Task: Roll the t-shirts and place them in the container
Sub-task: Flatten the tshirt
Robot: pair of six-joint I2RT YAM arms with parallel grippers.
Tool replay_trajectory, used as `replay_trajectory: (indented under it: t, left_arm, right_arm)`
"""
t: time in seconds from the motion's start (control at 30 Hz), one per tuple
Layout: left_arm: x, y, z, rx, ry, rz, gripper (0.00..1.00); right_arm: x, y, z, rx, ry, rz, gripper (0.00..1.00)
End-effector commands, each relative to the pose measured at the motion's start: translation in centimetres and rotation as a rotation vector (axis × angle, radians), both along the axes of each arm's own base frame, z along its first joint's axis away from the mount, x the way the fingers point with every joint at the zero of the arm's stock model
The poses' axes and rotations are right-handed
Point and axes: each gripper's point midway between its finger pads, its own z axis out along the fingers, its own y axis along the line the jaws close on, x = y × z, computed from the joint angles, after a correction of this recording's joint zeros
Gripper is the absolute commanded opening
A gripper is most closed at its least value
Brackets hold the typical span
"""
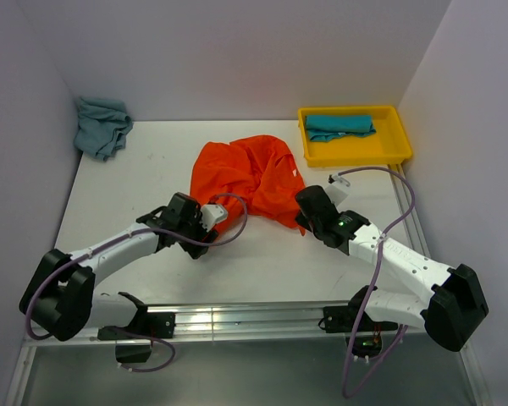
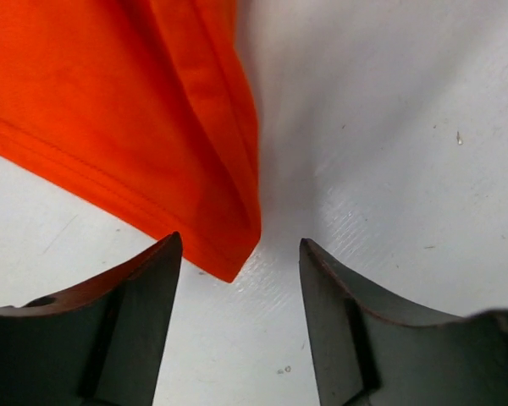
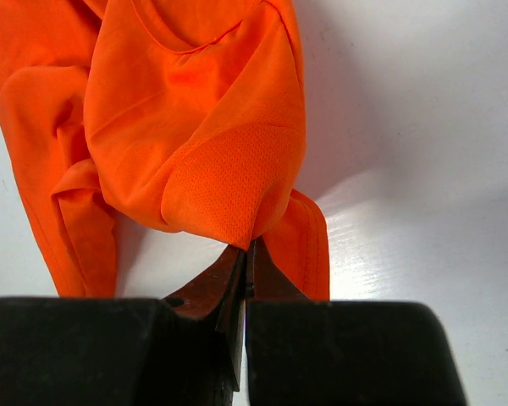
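A bright orange-red t-shirt (image 1: 245, 173) lies crumpled mid-table. My right gripper (image 3: 250, 247) is shut on a fold at its near right edge, and the cloth bunches up from the pinch; in the top view that gripper (image 1: 300, 220) sits at the shirt's lower right tip. My left gripper (image 2: 240, 254) is open just over the table, and a hemmed corner of the orange shirt (image 2: 152, 127) pokes in between its fingertips without being gripped. From above, the left gripper (image 1: 205, 227) is at the shirt's lower left edge. A teal t-shirt (image 1: 339, 125) lies folded in the tray. A grey-blue t-shirt (image 1: 102, 125) is bunched at the back left.
The yellow plastic tray (image 1: 398, 148) stands at the back right corner. White walls close in the table at the left, back and right. A metal rail (image 1: 237, 320) runs along the near edge between the two arm bases.
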Motion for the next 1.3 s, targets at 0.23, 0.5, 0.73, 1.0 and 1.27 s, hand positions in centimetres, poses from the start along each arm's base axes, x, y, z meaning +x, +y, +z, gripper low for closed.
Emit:
replay_trajectory:
  t: [0.23, 0.5, 0.73, 1.0, 1.27]
  left_arm:
    - [0.6, -0.2, -1.9, 0.075, -0.043, -0.006, 0.49]
    - [2.1, 0.4, -1.6, 0.103, -0.104, 0.047, 0.1]
    - [4.7, 1.3, 2.6, 0.121, -0.247, 0.13, 0.0]
    - [10.9, 8.1, 14.1, 0.094, -0.413, 0.43, 0.0]
    - [12.7, 13.7, 26.1, 0.026, -0.609, 0.648, 0.0]
  right_arm:
    - [0.7, -0.1, 1.0, -0.003, -0.032, -0.012, 0.0]
    - [1.0, -0.4, 1.8, -0.02, -0.043, -0.009, 0.0]
    - [1.5, -1.0, 3.6, -0.027, -0.067, 0.002, 0.0]
    - [2.1, -2.7, 9.6, -0.004, -0.168, 0.024, 0.0]
    - [2.3, -3.0, 19.0, 0.038, -0.317, 0.093, 0.0]
